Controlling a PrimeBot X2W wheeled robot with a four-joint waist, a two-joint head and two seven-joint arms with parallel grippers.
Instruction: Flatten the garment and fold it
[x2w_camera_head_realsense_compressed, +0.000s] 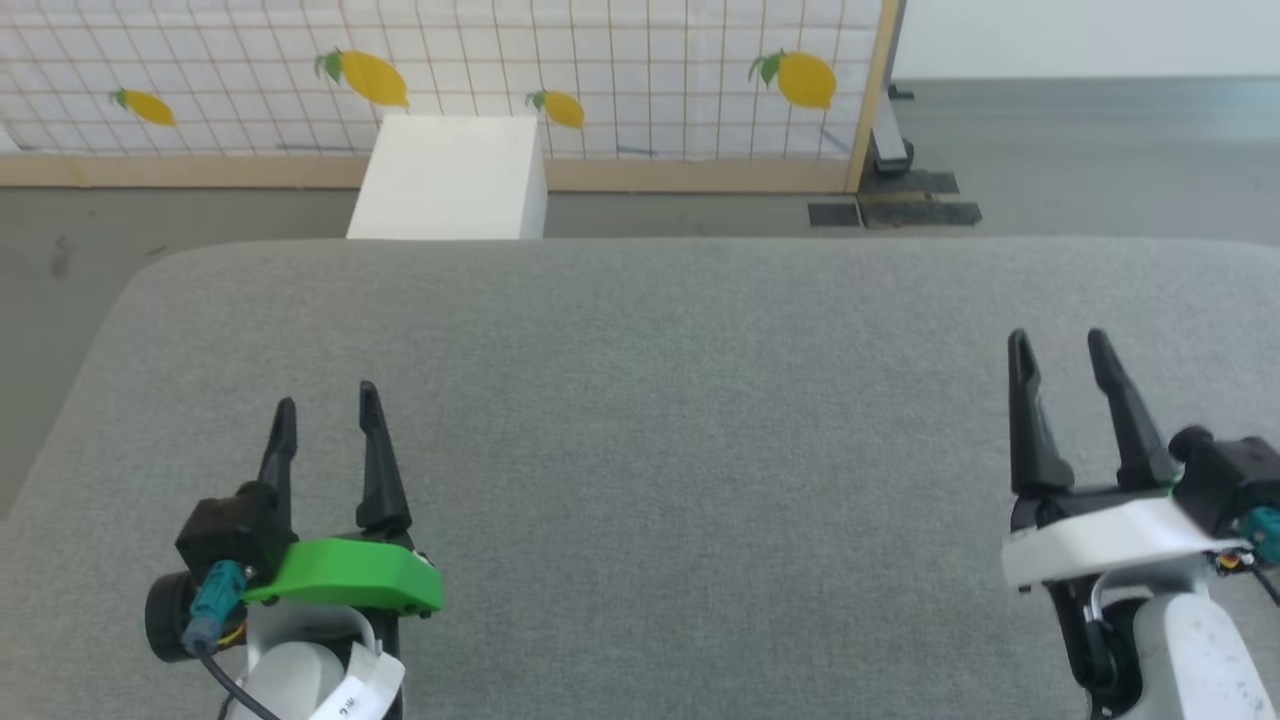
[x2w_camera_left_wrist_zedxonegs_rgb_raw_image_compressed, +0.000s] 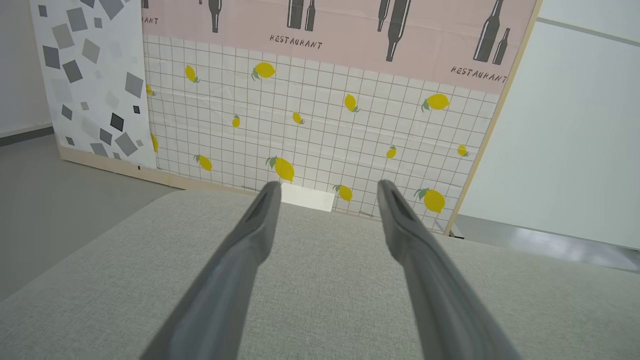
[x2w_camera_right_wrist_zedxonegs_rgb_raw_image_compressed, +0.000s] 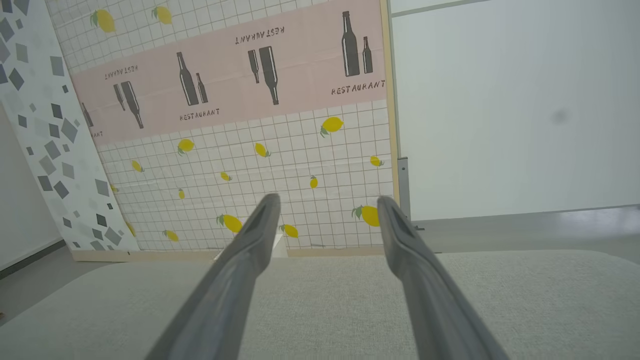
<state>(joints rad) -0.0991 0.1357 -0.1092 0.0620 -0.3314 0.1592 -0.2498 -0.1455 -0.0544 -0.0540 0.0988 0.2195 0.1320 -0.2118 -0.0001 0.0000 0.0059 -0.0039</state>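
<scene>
The red jersey T-shirt is out of view. My left gripper (x2w_camera_head_realsense_compressed: 325, 400) hovers open over the lower left of the grey cloth-covered table (x2w_camera_head_realsense_compressed: 660, 400), nothing between its fingers. My right gripper (x2w_camera_head_realsense_compressed: 1058, 340) is open at the table's right side, also holding nothing. In the left wrist view, the left gripper (x2w_camera_left_wrist_zedxonegs_rgb_raw_image_compressed: 325, 186) points across bare grey fabric toward the far edge. The right gripper (x2w_camera_right_wrist_zedxonegs_rgb_raw_image_compressed: 327, 200) in the right wrist view likewise points over bare fabric.
A white box (x2w_camera_head_realsense_compressed: 450, 178) stands on the floor just beyond the table's far edge. Behind it is a partition with lemon-print tiles (x2w_camera_head_realsense_compressed: 600, 70) and a metal foot (x2w_camera_head_realsense_compressed: 890, 150). Grey floor surrounds the table on the left and back.
</scene>
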